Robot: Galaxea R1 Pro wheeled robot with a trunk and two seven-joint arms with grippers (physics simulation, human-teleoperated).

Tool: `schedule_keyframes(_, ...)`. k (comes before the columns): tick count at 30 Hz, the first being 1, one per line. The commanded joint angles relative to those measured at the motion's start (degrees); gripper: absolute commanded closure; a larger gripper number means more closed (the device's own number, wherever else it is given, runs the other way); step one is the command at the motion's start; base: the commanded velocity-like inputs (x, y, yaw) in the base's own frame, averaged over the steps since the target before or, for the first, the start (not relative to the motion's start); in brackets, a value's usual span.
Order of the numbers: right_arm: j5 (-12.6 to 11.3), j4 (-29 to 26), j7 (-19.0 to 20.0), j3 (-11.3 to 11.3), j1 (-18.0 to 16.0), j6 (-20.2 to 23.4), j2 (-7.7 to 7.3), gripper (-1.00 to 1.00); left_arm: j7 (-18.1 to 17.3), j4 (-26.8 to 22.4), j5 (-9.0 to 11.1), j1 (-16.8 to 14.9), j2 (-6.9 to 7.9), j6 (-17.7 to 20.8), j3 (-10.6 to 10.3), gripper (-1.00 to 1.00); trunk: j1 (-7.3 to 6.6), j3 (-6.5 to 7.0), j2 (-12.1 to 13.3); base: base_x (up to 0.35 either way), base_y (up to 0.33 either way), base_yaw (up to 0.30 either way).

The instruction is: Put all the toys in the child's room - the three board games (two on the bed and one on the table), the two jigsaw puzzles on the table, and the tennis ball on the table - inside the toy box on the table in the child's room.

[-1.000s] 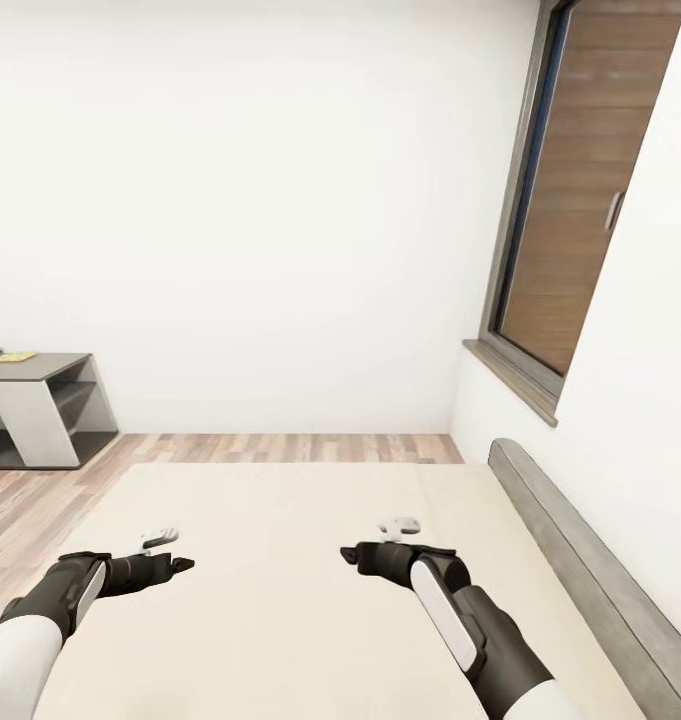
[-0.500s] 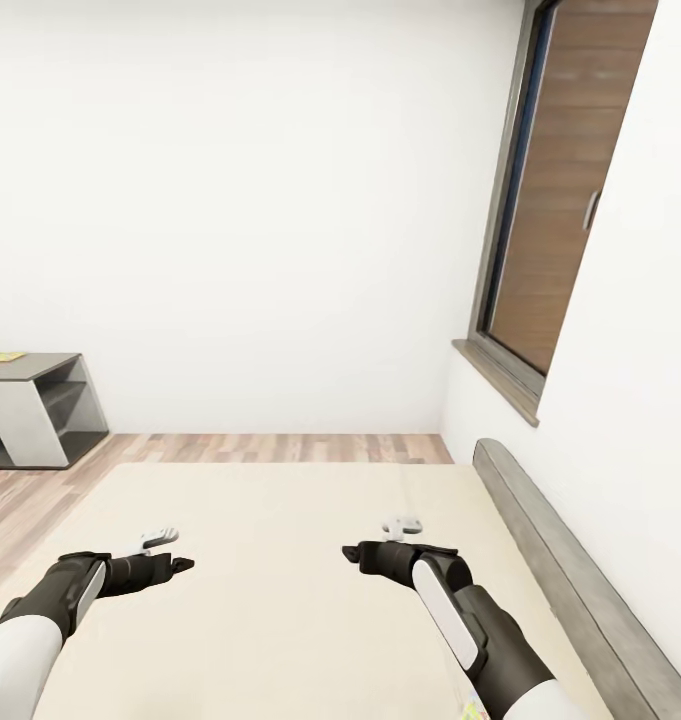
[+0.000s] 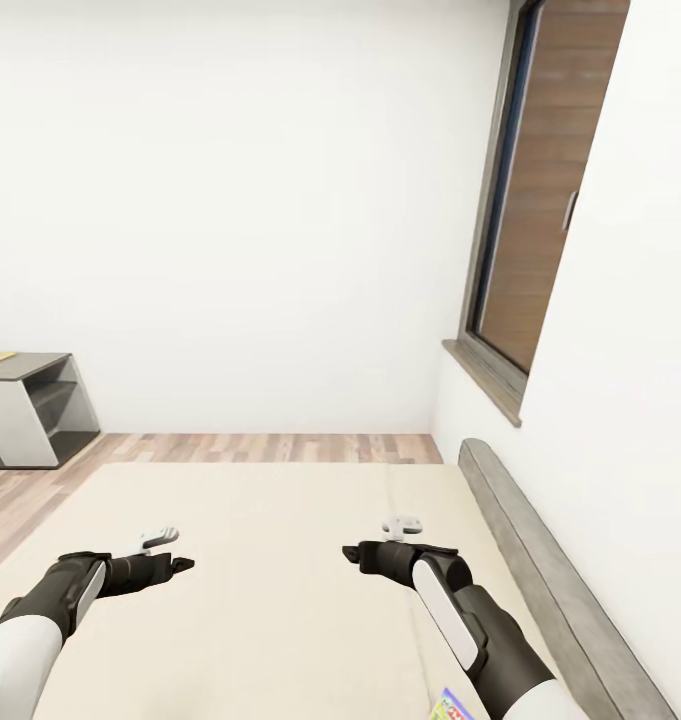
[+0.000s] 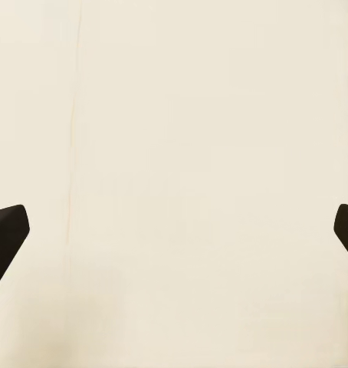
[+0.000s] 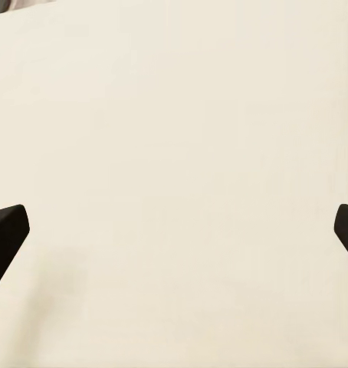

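At the very bottom edge of the head view, just beside the right forearm, a sliver of a brightly printed box (image 3: 448, 708) lies on the bed (image 3: 280, 600); it is cut off by the frame, so which board game it is cannot be told; Just beyond, both dark arms reach forward low over the beige mattress; the left tool (image 3: 180, 564) and the right tool (image 3: 352, 555) hang side by side, well apart, each wide open with nothing between its fingers; in the left wrist view the tool (image 4: 174, 230) shows only black fingertips at the frame's two sides over bare cover, and the right wrist view shows the right tool (image 5: 174, 230) the same way; this reads as a ready pose for a pick not yet begun; Along the right runs the grey headboard (image 3: 540, 570); past the mattress lies wood-plank floor (image 3: 270, 447); At the far left stands a low grey cabinet (image 3: 30, 405) with a yellowish flat thing on top, too small to identify; At the far right a dark-framed window (image 3: 540, 200) is set in the white wall.
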Motion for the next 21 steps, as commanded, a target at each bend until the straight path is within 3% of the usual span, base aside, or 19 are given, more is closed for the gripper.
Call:
schedule_keyframes(1, -0.58, -0.05, -0.51, 0.08, -0.02, 0.15, -0.02, -1.00, -0.47, -0.09, -0.54, -0.03, -0.05, 0.34, 0.48, -1.00, 0.02, -0.03, -0.05, 0.000, -0.099, 0.000)
schedule_keyframes(10, -0.63, -0.27, -0.54, 0.08, -0.02, 0.40, -0.06, -1.00, -1.08, -0.98, -0.40, -0.06, 0.33, 4.29, 0.54, -1.00, 0.02, -0.03, -0.05, 0.000, -0.031, 0.000)
schedule_keyframes(11, -0.56, -0.26, -0.57, 0.08, -0.02, 0.59, -0.04, -1.00, -2.25, -3.92, -0.38, -0.10, 0.37, 6.73, 0.56, -1.00, 0.02, -0.03, -0.05, 0.000, -0.004, 0.000)
schedule_keyframes(16, -0.52, -0.24, -0.59, 0.08, -0.02, 0.72, -0.05, -1.00, -6.17, -9.70, -0.35, -0.11, 0.18, 11.59, 0.52, -1.00, 0.02, -0.03, -0.05, 0.000, -0.002, 0.000)
schedule_keyframes(19, -0.49, -0.20, -0.59, 0.08, -0.02, 0.66, -0.08, -1.00, -11.38, -14.72, -0.36, -0.12, 0.04, 15.97, 0.45, -1.00, 0.02, -0.03, -0.05, 0.000, 0.000, 0.000)
schedule_keyframes(21, -0.46, -0.18, -0.60, 0.08, -0.02, 0.67, -0.07, -1.00, -13.40, -15.86, -0.37, -0.12, 0.01, 16.83, 0.43, -1.00, 0.02, -0.03, -0.05, 0.000, 0.000, 0.000)
